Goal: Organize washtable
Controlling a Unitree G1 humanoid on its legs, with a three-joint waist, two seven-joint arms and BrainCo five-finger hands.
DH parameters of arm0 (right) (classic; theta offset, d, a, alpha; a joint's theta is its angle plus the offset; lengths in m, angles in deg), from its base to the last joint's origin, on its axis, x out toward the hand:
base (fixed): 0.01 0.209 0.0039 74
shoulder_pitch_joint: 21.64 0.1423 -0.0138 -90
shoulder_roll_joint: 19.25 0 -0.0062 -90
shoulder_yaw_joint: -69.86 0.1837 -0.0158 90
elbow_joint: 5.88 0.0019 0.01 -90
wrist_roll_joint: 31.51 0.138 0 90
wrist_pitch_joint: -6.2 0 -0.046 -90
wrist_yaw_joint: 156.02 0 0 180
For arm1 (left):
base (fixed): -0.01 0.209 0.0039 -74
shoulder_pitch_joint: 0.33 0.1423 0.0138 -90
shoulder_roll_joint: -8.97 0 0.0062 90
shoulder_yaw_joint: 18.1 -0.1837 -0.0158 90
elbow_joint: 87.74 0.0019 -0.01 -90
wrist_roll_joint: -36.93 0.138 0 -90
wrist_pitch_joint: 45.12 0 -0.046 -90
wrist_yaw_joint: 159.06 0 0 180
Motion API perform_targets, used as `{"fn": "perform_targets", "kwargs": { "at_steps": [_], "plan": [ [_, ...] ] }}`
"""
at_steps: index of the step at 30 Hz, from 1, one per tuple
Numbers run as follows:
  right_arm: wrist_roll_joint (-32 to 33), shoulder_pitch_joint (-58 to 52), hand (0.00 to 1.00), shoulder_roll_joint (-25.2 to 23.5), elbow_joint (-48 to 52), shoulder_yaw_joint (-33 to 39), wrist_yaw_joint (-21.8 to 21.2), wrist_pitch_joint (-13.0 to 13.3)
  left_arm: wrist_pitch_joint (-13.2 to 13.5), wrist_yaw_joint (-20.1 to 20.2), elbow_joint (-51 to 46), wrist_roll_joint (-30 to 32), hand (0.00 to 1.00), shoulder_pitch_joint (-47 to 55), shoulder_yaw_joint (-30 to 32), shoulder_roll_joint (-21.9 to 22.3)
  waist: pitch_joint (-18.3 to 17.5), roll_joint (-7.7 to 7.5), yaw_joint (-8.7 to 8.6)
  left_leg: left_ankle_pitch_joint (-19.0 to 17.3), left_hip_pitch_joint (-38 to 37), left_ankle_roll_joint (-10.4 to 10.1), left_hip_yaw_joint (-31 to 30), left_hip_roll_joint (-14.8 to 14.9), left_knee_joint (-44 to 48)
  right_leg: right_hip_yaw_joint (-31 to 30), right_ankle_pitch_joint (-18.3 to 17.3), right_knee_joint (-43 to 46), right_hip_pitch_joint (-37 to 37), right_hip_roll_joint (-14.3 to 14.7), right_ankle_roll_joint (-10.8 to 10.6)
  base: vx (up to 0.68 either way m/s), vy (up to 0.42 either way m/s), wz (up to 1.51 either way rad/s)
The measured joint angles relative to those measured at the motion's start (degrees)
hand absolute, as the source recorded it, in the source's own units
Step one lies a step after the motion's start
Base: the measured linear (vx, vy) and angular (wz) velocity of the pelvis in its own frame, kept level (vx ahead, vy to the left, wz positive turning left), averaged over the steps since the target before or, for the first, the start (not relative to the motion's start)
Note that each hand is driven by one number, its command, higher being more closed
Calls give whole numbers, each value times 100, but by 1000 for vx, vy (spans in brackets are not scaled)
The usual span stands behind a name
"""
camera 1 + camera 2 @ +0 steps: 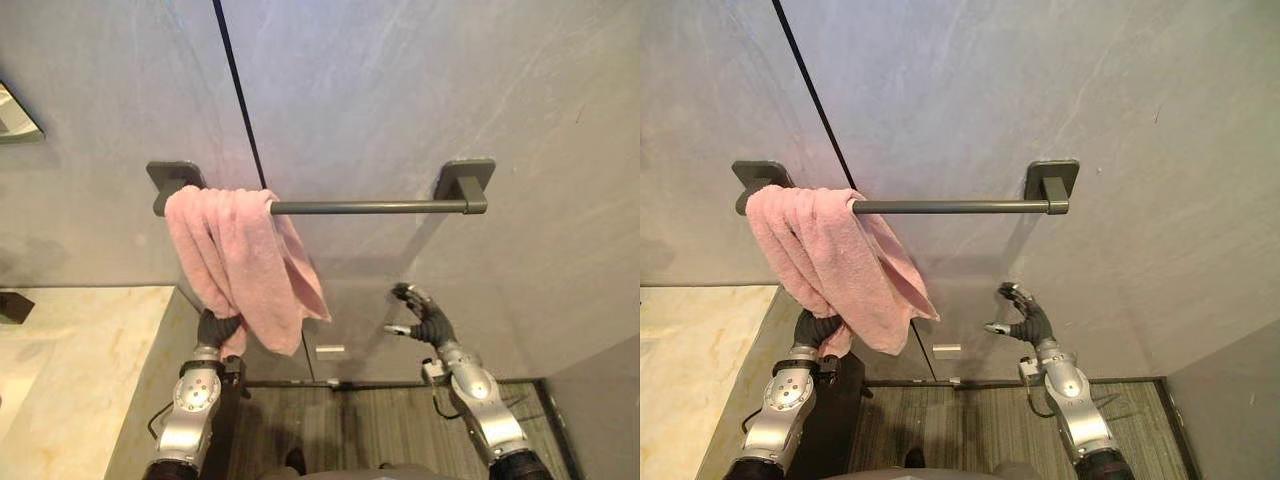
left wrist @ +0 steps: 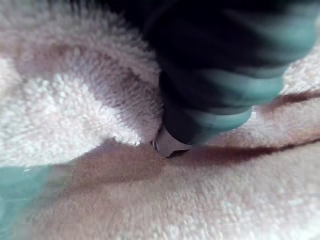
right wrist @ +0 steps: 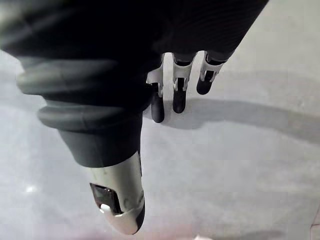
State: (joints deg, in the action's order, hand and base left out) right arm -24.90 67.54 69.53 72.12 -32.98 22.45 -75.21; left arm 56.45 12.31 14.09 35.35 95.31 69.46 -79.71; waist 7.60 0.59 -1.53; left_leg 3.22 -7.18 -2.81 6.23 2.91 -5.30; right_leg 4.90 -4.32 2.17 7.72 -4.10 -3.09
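Note:
A pink towel (image 1: pixel 240 260) hangs bunched over the left end of a dark grey towel bar (image 1: pixel 370 208) fixed to the grey wall. My left hand (image 1: pixel 215 328) reaches up into the towel's lower edge, and its fingers are buried in the cloth. In the left wrist view the towel (image 2: pixel 75 115) lies right against the hand's dark cover. My right hand (image 1: pixel 430 322) hovers below the bare right half of the bar, near the wall, holding nothing. Its fingers (image 3: pixel 179 95) are relaxed and its thumb stands apart.
A beige marble washtable (image 1: pixel 70 370) lies at the lower left, with a small dark object (image 1: pixel 12 305) at its back edge. A mirror corner (image 1: pixel 15 115) shows at the far left. Striped grey floor (image 1: pixel 380 430) runs below the wall.

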Motion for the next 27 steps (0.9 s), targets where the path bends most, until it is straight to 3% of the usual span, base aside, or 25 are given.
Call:
{"fn": "perform_targets", "kwargs": {
  "at_steps": [8,13,17,18,27],
  "plan": [
    [13,569,0,25,-10,-758,-119,-3,12,-3,-89,-9,100,-7,-203,122,-8,-14,91,13,107,15,-131,1,23,81,13,-26,18,12,9,10,-17,7],
    [10,839,0,-131,-134,-1079,-123,-3,13,-8,-133,-33,100,-7,-291,158,-17,-28,235,30,127,20,-169,5,22,111,12,-24,21,18,12,-21,-13,4],
    [7,1057,0,-295,-413,-1312,-124,-8,12,-10,-190,-52,100,-2,-324,158,-48,-80,251,88,188,19,-265,-3,-7,177,10,-23,-4,19,14,-43,-15,12],
    [4,1086,100,-352,-476,-1314,-118,-13,12,-13,-209,-56,100,-2,-341,158,-52,-86,258,99,201,14,-297,-4,-8,196,10,-24,-5,18,14,-38,-14,14],
    [4,1349,100,-461,-800,-1479,-98,-17,12,-16,-241,-57,100,-4,-428,242,-53,-89,283,142,266,-7,-400,7,-10,289,10,-27,-19,35,15,-25,-14,6]
  ]
}}
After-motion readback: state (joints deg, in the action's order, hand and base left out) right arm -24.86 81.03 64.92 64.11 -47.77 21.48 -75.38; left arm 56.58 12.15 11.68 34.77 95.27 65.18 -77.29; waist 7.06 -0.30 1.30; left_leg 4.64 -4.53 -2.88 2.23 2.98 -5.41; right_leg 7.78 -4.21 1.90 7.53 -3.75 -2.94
